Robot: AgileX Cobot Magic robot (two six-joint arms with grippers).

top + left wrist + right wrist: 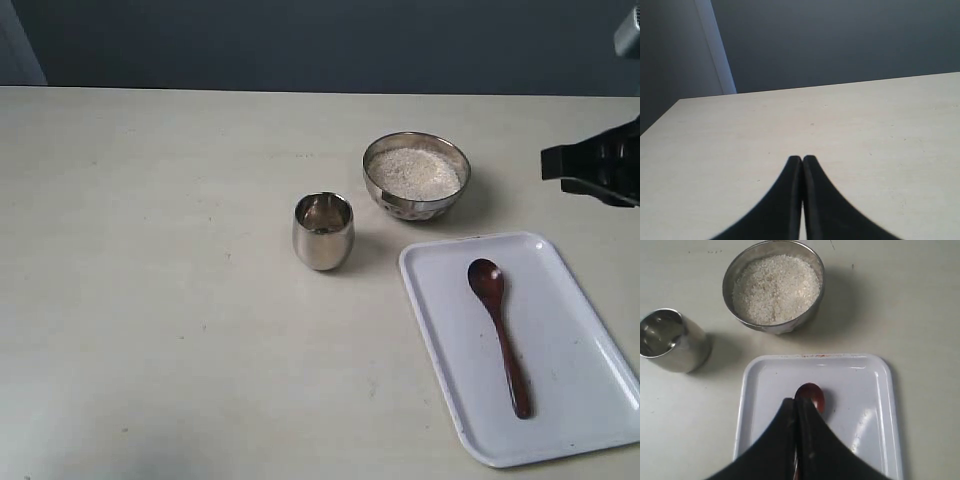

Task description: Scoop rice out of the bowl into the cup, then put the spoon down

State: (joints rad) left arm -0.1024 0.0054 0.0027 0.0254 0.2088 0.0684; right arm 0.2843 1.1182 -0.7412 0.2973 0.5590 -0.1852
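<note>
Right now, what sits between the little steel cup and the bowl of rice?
Nothing: only bare table separates the cup from the bowl, clear in the exterior view.

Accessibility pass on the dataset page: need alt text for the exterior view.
A wooden spoon lies on a white tray on a pale table. Behind the tray stands a steel bowl full of rice, with a steel cup to its left; a black robot arm shows at the right edge.

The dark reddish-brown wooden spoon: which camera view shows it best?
The exterior view: the dark reddish-brown wooden spoon lies whole on the white rectangular tray. The right wrist view shows only its oval head; the right gripper, jaws shut, hides the handle. The left wrist view shows none of it.
</note>
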